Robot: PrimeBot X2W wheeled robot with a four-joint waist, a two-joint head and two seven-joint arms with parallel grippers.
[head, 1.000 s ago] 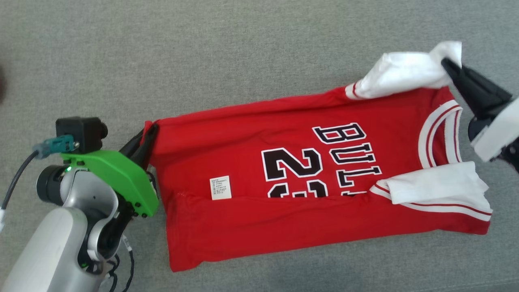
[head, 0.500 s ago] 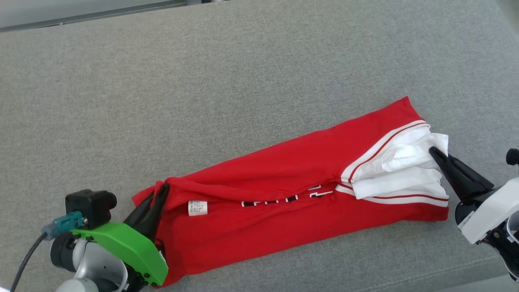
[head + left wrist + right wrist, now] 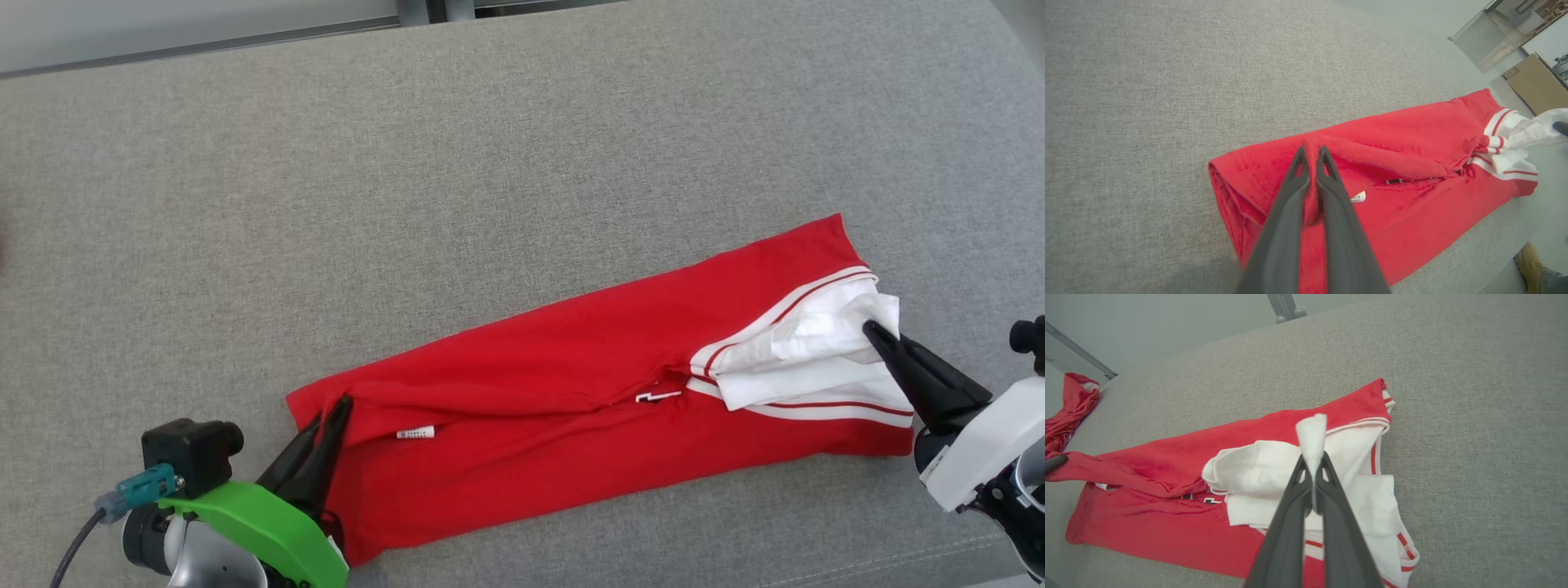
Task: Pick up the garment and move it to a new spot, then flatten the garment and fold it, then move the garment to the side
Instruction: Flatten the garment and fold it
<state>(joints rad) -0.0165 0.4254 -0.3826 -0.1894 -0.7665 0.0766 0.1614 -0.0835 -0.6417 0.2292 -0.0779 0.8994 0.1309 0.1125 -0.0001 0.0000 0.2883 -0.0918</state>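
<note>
Now the left gripper (image 3: 333, 408), at lower left, is pressed shut on one end of the red shirt (image 3: 571, 384), the right gripper (image 3: 872, 331), at far right, on its white sleeve (image 3: 808, 359); between them it is laid lengthwise across the grey cushion (image 3: 490, 163).

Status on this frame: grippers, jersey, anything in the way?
Left gripper shut on jersey hem. Right gripper shut on white sleeve. Jersey folded lengthwise, lying on grey surface. Nothing in the way.

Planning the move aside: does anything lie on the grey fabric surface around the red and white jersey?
Nothing visible does on the grey fabric surface near the red and white jersey; another red cloth lies apart, by the surface's far edge.
</note>
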